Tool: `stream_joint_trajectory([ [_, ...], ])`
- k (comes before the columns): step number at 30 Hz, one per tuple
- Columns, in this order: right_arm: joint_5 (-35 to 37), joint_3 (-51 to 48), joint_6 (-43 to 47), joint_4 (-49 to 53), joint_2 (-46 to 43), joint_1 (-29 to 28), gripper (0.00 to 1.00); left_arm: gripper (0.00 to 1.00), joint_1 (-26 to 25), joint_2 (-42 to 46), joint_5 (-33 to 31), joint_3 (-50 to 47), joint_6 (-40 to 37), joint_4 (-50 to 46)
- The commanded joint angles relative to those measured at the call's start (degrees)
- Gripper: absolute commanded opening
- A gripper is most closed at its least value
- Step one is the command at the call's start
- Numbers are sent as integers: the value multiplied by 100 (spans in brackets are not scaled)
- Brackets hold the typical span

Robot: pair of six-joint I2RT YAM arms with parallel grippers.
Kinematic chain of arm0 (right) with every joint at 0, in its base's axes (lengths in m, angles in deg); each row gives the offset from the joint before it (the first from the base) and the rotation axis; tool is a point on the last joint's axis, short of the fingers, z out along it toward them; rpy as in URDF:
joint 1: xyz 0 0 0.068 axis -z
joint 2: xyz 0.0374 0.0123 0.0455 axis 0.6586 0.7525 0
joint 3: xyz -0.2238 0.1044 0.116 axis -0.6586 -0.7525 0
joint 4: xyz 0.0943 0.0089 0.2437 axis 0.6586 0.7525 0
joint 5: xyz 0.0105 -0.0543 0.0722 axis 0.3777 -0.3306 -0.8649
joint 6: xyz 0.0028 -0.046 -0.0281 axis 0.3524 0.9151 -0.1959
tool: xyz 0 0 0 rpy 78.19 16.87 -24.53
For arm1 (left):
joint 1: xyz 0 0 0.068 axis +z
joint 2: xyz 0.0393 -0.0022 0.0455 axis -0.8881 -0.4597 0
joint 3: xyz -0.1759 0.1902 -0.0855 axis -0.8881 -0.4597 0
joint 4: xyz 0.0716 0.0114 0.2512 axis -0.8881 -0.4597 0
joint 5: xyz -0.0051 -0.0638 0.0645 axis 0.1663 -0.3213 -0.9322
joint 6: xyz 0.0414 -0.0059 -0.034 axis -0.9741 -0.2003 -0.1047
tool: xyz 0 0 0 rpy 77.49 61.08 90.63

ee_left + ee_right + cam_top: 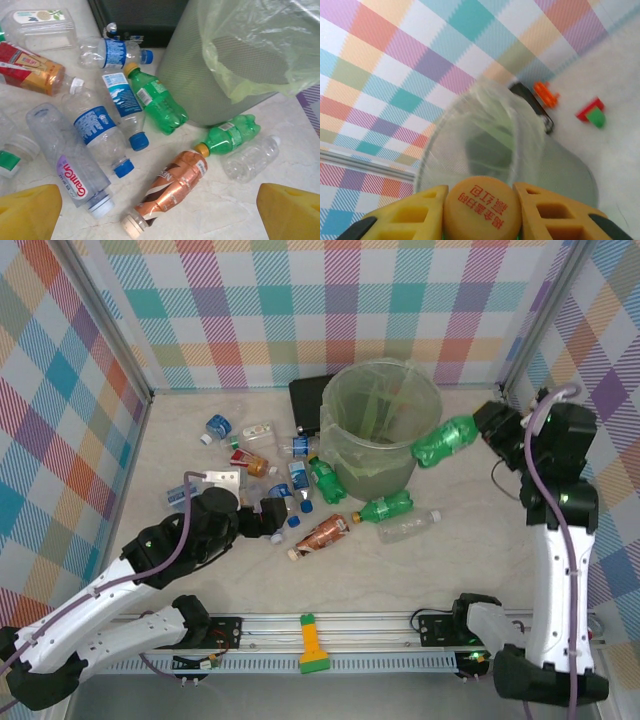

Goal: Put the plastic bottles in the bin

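The right arm stands upright at the right edge of the table, its wrist bent inward at the top. The right jaws are clamped on a green plastic bottle, which lies level in the air with its base at the right rim of the round translucent grey-green bin. The right wrist view looks along that bottle's yellow cap, which bears red Chinese characters seen upside down, towards the bin's mouth.

The left arm stretches low from the near left corner. The left jaws are spread wide, holding nothing, above the bottles on the table.

Below them the left wrist view shows:
- two green bottles, one to the left of the bin's foot, one in front of it
- three clear bottles with blue labels and blue caps
- one copper-brown bottle, its lettering starting "NE"
- one clear bottle with a purple label, whose red word reads "Ganten"
- one small clear unlabelled bottle
- one red-labelled bottle

A flat black rectangular object lies to the left of the bin.
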Motion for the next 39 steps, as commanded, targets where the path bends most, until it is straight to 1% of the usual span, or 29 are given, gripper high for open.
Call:
stream_joint_trajectory([
  [1, -94, 664, 306, -682, 463, -132, 30, 100, -79, 57, 266, 329, -285, 100],
  [4, 223, 1106, 767, -980, 1017, -548, 32, 100, -74, 128, 415, 371, -367, 147],
  [7, 519, 1419, 1509, -1286, 1556, -1213, 32, 100, -75, 276, 648, 339, -405, 238],
  [10, 848, 1657, 2281, -1437, 1997, -1903, 32, 100, -74, 426, 638, 362, -371, 168],
  [13, 1209, 1671, 2993, -1681, 2307, -2483, 32, 99, -75, 567, 526, 376, -338, 49],
  [19, 1739, 1370, 3867, -2028, 2631, -3233, 31, 100, -74, 783, 381, 390, -230, -227],
  [23, 1900, 1056, 4118, -2240, 2670, -3496, 31, 100, -74, 876, 389, 390, -187, -275],
  [29, 2267, 708, 4514, -2371, 2671, -3662, 31, 99, -78, 911, 336, 361, -186, -314],
  [39, 2348, 516, 4463, -2323, 2650, -3662, 31, 99, -74, 893, 329, 345, -159, -293],
])
